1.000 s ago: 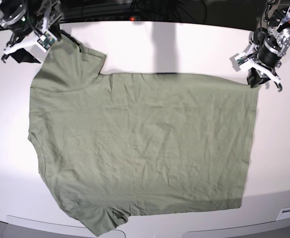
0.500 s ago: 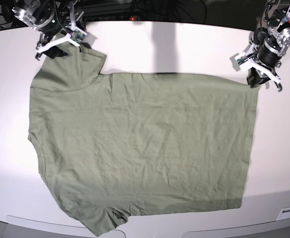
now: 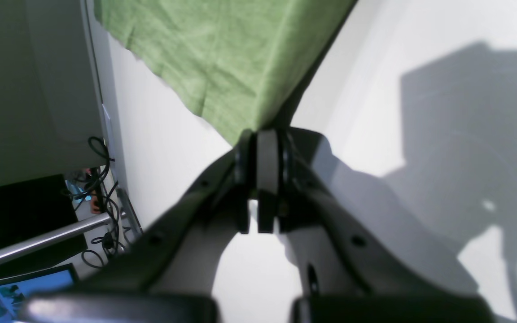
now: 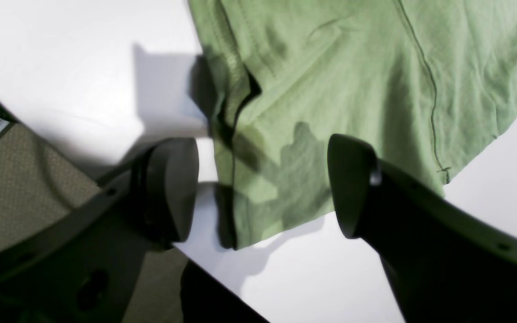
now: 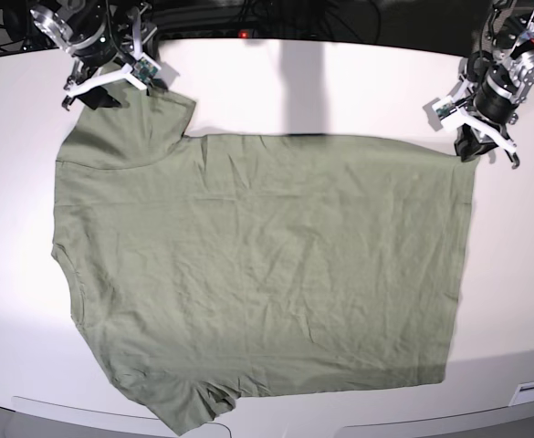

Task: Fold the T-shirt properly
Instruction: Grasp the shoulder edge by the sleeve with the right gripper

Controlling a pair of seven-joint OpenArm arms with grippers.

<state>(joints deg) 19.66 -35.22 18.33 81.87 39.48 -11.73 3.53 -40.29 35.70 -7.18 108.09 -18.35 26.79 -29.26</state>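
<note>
The sage-green T-shirt (image 5: 267, 265) lies spread flat on the white table, slightly wrinkled, with one sleeve at the top left and one at the bottom left. My left gripper (image 5: 468, 146) is at the shirt's top right corner. In the left wrist view it (image 3: 258, 143) is shut on that corner of the green cloth (image 3: 222, 54). My right gripper (image 5: 111, 91) is at the top left sleeve. In the right wrist view it (image 4: 263, 188) is open, with the sleeve's hemmed edge (image 4: 330, 67) lying between its two fingers.
The white table (image 5: 340, 82) reaches past the shirt at the top, left and right. Its dark back edge with cables runs along the top. Cables and a metal bar (image 3: 52, 237) show beyond the table's edge in the left wrist view. A white rail (image 5: 531, 392) sits at the front right.
My right gripper has moved right from the far top left corner onto the shirt's upper sleeve. The left gripper and the shirt have not moved.
</note>
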